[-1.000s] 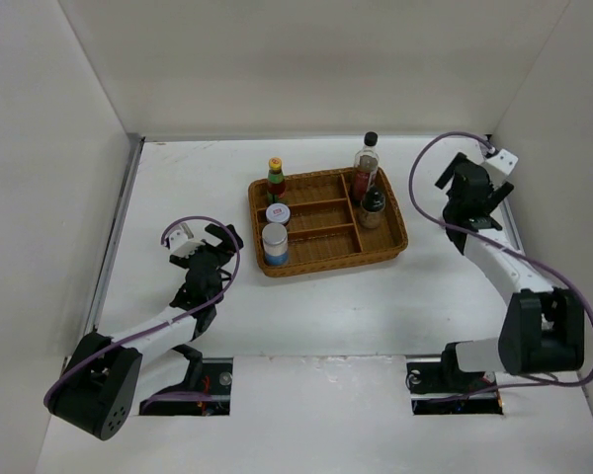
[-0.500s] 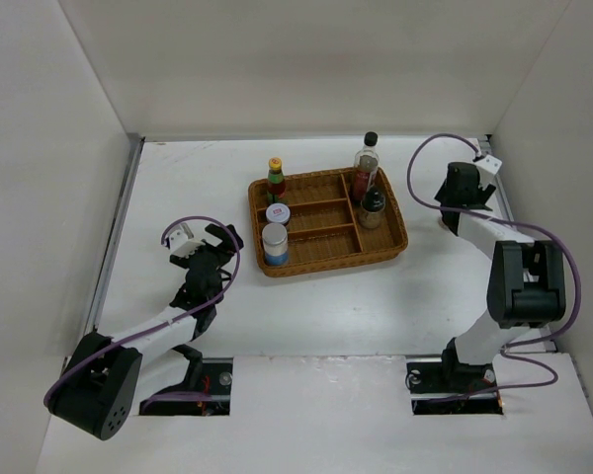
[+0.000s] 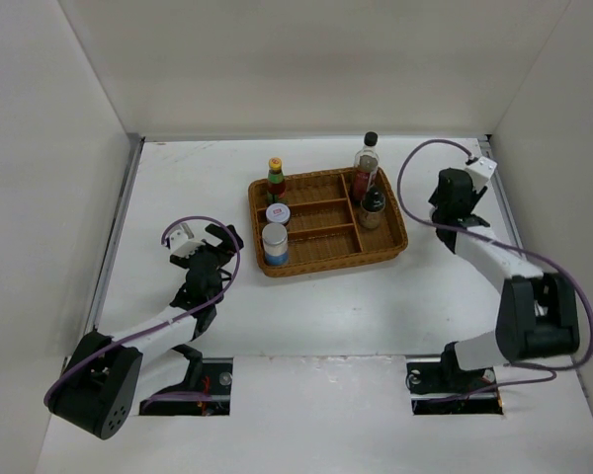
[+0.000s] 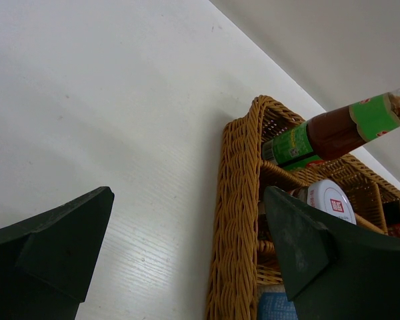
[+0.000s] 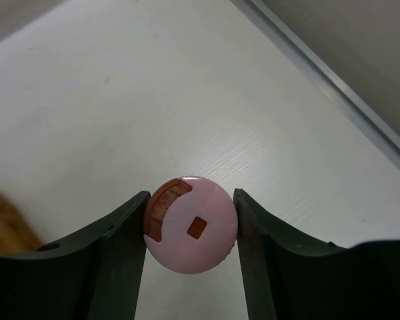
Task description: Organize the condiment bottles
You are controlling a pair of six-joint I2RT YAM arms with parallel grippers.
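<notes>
**Right jaws gripping the pink-capped jar, left jaws gaping**

My right gripper [image 5: 191, 203] is clamping the pink-capped jar [image 5: 191, 227]. Both fingers [image 5: 123, 253] are pressing against opposite sides of its round cap, so the jaws are standing only as far apart as the cap is wide. I am looking straight down on the cap, and the white table [image 5: 120, 100] is lying beyond it. I cannot tell whether the jar is resting on the table or hanging just above it.

My left gripper [image 4: 187, 200] is standing wide open and is holding nothing; bare table is showing between the two fingertips. Just ahead of these jaws, toward the right fingertip, the wicker tray [image 4: 237, 200] is showing its left side and far corner. Along that side, the yellow-capped sauce bottle [image 4: 333, 130] is standing farthest from the fingers, the white-lidded jar [image 4: 330, 200] is sitting nearer, and the silver-lidded jar [image 3: 275, 237] is sitting nearest.

From overhead, the tall clear black-capped bottle [image 3: 366, 163] and the dark black-capped shaker [image 3: 373, 207] are standing in the tray's other end, near my right jaws and well apart from my left ones.
</notes>
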